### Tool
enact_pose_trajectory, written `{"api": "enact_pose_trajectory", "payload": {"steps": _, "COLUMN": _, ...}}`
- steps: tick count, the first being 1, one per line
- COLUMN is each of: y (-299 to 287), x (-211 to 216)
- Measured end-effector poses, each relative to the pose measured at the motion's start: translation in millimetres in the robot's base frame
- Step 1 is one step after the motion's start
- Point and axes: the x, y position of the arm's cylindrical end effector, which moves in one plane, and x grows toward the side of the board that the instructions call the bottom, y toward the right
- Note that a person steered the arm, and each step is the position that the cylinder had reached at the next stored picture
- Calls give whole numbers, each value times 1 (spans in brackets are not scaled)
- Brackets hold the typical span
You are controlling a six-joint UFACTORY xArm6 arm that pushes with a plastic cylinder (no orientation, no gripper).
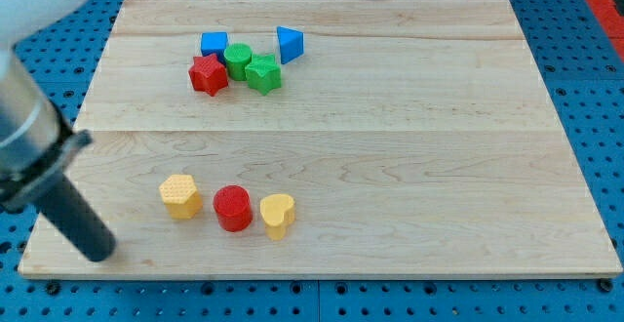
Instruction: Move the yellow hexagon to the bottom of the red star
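The yellow hexagon (180,195) lies near the view's bottom left on the wooden board (390,166). The red star (208,74) lies near the view's top, at the left end of a cluster of blocks, far above the hexagon. My tip (99,255) rests on the board at the view's bottom left, to the left of and a little below the yellow hexagon, apart from it. The rod rises up and to the left out of the view.
A red cylinder (233,208) and a yellow heart (278,214) lie right of the hexagon. A blue block (214,43), a green cylinder (238,60), a green star (262,73) and a blue triangle (290,44) crowd around the red star's right and top.
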Motion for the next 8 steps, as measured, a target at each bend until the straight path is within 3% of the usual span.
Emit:
{"api": "enact_pose_trajectory", "payload": {"steps": 3, "y": 49, "x": -79}}
{"api": "enact_pose_trajectory", "payload": {"steps": 5, "y": 79, "x": -41}}
{"api": "enact_pose_trajectory", "payload": {"steps": 6, "y": 102, "x": -62}}
{"api": "enact_pose_trajectory", "payload": {"steps": 8, "y": 40, "x": -76}}
